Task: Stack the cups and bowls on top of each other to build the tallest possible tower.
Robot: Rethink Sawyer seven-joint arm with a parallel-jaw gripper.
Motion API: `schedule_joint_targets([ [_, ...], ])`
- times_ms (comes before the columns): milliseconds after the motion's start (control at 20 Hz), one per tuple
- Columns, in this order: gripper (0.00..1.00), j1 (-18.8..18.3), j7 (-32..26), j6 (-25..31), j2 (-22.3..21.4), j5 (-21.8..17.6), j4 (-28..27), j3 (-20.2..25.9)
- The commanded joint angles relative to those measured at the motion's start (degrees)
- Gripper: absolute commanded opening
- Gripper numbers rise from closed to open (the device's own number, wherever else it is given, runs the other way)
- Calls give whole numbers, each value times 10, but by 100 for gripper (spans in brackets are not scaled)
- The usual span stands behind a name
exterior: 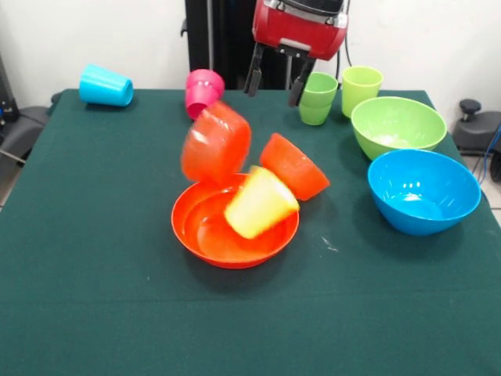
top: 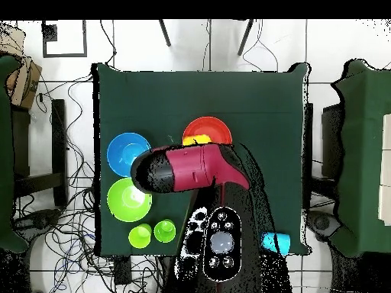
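Observation:
The wide orange bowl (exterior: 202,235) sits mid-table. A yellow cup (exterior: 260,204) lies tilted on its side in it. One small orange bowl (exterior: 215,142) is blurred and tipped above the wide bowl's back left rim. The other small orange bowl (exterior: 295,166) leans tipped at its back right rim. No upright tower stands. My gripper (exterior: 275,90) hangs open and empty above and behind them, near the far edge. A pink cup (exterior: 203,90) lies just left of it. In the overhead view my arm (top: 191,168) covers the gripper; the wide orange bowl (top: 208,128) shows beyond it.
A sky blue cup (exterior: 105,85) lies on its side at the far left. Light green cups (exterior: 317,98) and another (exterior: 361,88) stand at the far right. The lime green bowl (exterior: 398,125) and the blue bowl (exterior: 423,190) sit along the right side.

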Motion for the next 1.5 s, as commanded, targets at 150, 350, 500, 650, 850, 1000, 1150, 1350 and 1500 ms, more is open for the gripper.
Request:
schedule_joint_targets([
  [150,100,-41,36,-140,-39,-11,104,41],
  [350,100,-93,25,-221,-33,-38,160,50],
  [500,100,-118,19,-223,-58,-38,194,47],
  [650,100,-126,13,-197,-86,-29,208,31],
  [850,100,-129,34,-190,-69,-21,199,7],
  [1000,0,-106,60,-217,-35,-27,174,-36],
  [1150,0,-75,106,-267,-8,-23,166,-84],
  [1350,0,-135,68,-282,-14,-19,193,-40],
  [1500,100,-140,59,-292,-12,-24,192,-44],
])
